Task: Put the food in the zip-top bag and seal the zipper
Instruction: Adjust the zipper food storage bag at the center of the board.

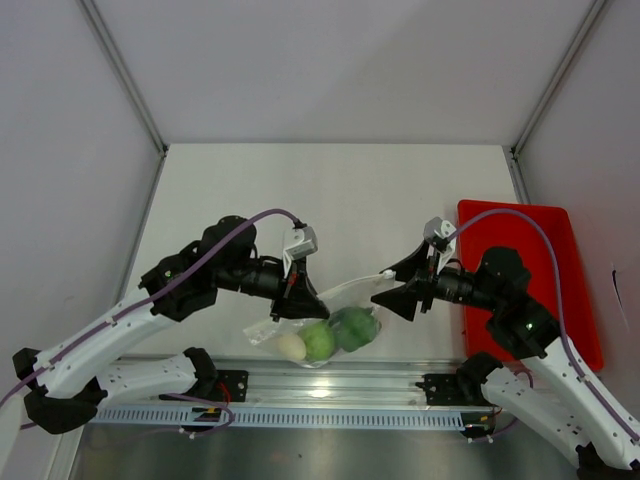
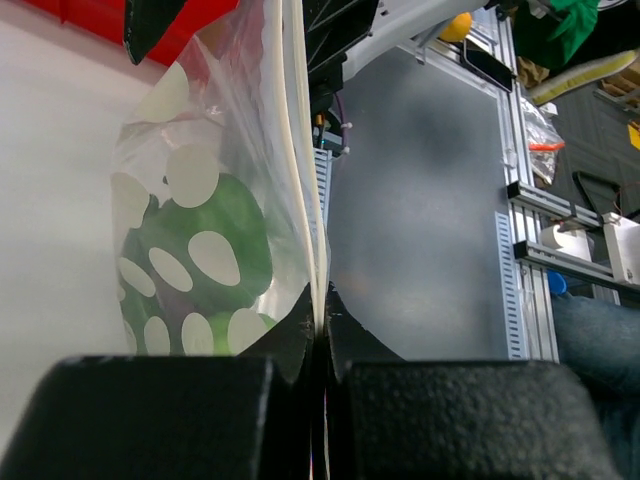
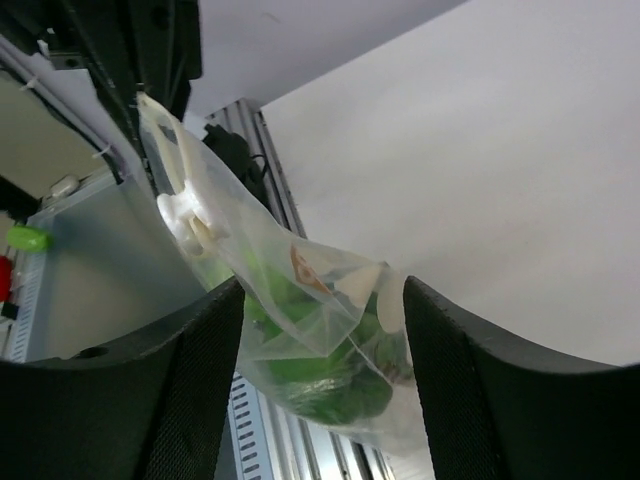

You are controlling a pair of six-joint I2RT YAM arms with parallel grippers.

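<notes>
The clear zip-top bag (image 1: pixel 325 310) hangs between my two grippers near the table's front edge. Inside it lie the whitish ball (image 1: pixel 291 347), the bright green round piece (image 1: pixel 318 342) and a darker green piece (image 1: pixel 354 328); I cannot make out the purple piece. My left gripper (image 1: pixel 299 300) is shut on the zipper strip (image 2: pixel 296 150) near the bag's middle, with green food (image 2: pixel 215 225) showing through the plastic. My right gripper (image 1: pixel 392 286) is open at the bag's right end. In the right wrist view the bag (image 3: pixel 320 300) hangs in the gap between its spread fingers (image 3: pixel 200 380).
A red tray (image 1: pixel 575 250) lies at the right of the table, beside and partly under the right arm. An aluminium rail (image 1: pixel 330 385) with the arm bases runs along the near edge, right under the hanging bag.
</notes>
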